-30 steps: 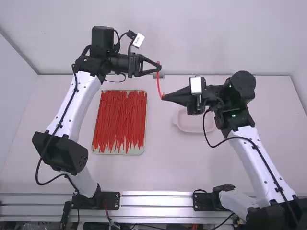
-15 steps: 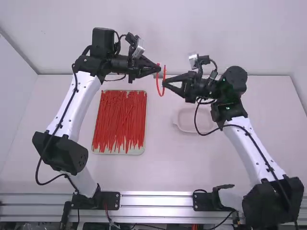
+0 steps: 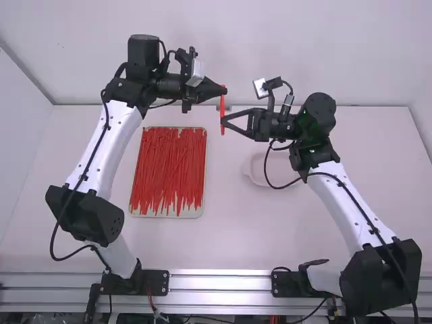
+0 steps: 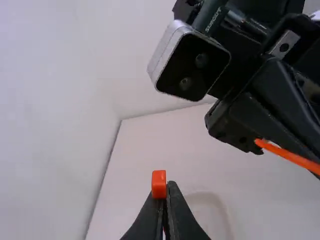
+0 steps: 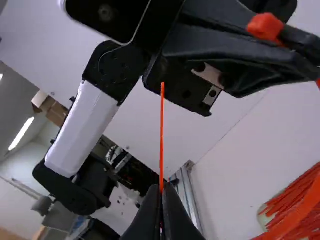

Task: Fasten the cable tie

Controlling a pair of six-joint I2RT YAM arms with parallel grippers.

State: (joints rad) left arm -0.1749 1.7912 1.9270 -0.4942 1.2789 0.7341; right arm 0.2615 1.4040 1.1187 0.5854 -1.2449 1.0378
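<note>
The high view looks forward and down from above and behind both arms, far enough to take in the whole white surface (image 3: 223, 223). Each wrist camera sits just behind its own claw, left claw (image 4: 164, 197) and right claw (image 5: 160, 192), facing the other arm at close range; all three views share the red cable tie (image 3: 222, 111) between the claws

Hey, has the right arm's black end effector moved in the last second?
Yes. The right end effector, gripping the thin red plastic cable tie, has shifted up the picture and slightly left, away from the shallow white dish.
</note>
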